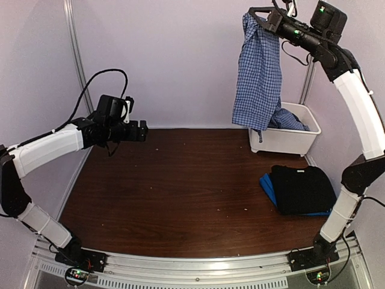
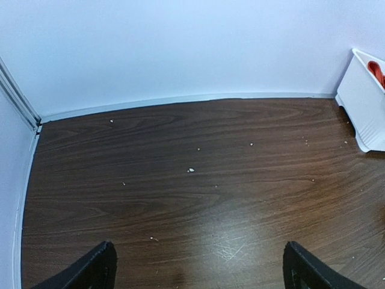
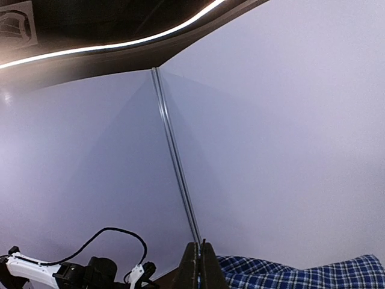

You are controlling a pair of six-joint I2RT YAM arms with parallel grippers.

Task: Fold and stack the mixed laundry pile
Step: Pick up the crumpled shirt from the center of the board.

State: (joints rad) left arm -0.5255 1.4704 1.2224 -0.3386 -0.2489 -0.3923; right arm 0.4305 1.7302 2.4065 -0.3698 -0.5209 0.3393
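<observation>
The job looks partly done: a black garment (image 1: 302, 188) lies folded flat on a blue piece (image 1: 267, 188), a soft square stack near the right edge of the dark wood-grain tabletop (image 1: 180, 192). The blue-and-white checked shirt (image 1: 260, 72) hangs limp and unfolded from the right hand (image 1: 257, 14), its fingers pressed together on the cloth high above the far right corner. The shirt's tail trails into the rigid white plastic tub (image 1: 289, 142), where an orange piece (image 2: 378, 71) also waits. The left hand (image 1: 143, 130) hovers spread and empty over the left side.
</observation>
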